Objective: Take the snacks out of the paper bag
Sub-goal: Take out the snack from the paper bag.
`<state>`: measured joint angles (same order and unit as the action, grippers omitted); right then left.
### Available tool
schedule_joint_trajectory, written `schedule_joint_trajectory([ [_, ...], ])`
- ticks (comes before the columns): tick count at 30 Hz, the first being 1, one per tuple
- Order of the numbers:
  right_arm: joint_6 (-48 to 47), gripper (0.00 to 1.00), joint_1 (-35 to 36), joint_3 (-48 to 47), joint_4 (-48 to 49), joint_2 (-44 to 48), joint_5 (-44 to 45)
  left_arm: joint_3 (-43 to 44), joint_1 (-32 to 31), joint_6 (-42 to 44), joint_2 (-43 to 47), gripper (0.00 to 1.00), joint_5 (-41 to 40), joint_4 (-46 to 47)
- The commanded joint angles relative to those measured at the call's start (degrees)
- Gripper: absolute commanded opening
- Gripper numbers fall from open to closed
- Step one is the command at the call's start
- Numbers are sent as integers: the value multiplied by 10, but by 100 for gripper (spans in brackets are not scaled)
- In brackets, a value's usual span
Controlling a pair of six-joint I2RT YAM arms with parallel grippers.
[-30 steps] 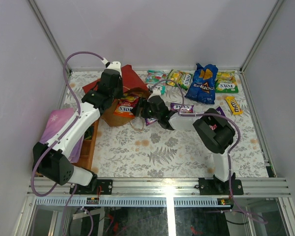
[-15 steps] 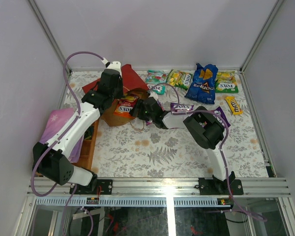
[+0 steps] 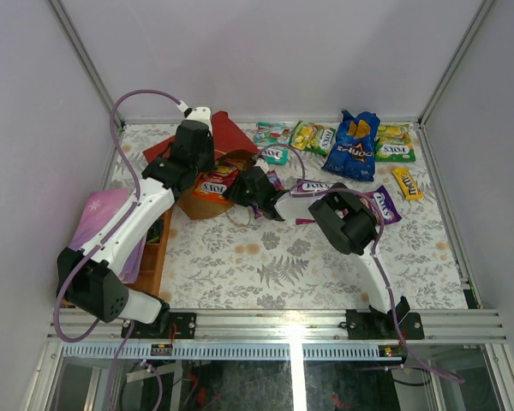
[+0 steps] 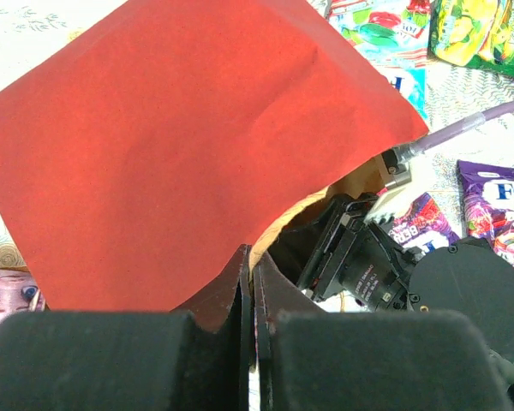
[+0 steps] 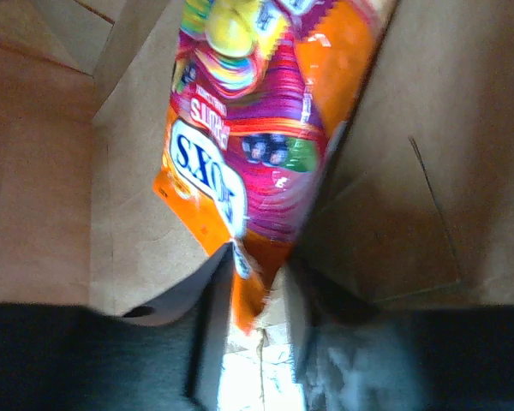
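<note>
The red paper bag [image 3: 231, 135] lies on its side at the back left, its mouth toward the right. My left gripper [image 3: 197, 163] is shut on the bag's upper rim, and the left wrist view shows the red paper [image 4: 171, 145] pinched in that gripper [image 4: 252, 274]. My right gripper [image 3: 238, 188] reaches into the mouth. Inside, the lower corner of an orange packet [image 5: 257, 154] sits between its narrowed fingers [image 5: 255, 291]. That orange packet [image 3: 212, 184] shows at the mouth. Other snacks lie outside: a blue chip bag [image 3: 353, 145], green-yellow packs [image 3: 313, 135], a teal pack [image 3: 271, 134], purple packs [image 3: 384, 204] and a yellow bar [image 3: 406, 182].
A folded purple cloth [image 3: 103, 218] and a wooden tray [image 3: 157, 248] lie at the left edge beside the left arm. White enclosure walls close in the table on three sides. A metal rail [image 3: 283, 324] runs along the near edge.
My right gripper has pushed left, deeper into the bag's mouth, and its jaws have narrowed onto the orange packet. The left gripper has kept its hold on the rim.
</note>
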<state>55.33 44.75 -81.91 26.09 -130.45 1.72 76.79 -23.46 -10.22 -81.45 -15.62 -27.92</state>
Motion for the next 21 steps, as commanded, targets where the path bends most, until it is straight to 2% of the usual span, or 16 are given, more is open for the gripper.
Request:
schedule_joint_trajectory([
  [1,-20,12,9,-20,8,9,-14,14,3,-1,12,0,-11,4],
  [2,-28,2,9,-15,5,19,-15,14,2,0,12,0,-13,4],
  [3,-36,0,10,-10,4,37,-17,14,3,0,11,0,-15,3],
  [7,-114,0,8,9,-18,111,-57,15,3,1,12,2,-24,2],
  [9,-160,0,4,25,-20,160,-121,14,3,1,12,6,-26,3],
  [13,-216,0,-3,82,-14,280,-272,14,3,0,11,7,-26,2],
  [17,-281,0,-2,110,-111,393,-324,17,2,-1,9,9,-30,1],
  [21,-364,0,-3,104,-240,468,-311,20,3,0,8,22,-36,-2],
])
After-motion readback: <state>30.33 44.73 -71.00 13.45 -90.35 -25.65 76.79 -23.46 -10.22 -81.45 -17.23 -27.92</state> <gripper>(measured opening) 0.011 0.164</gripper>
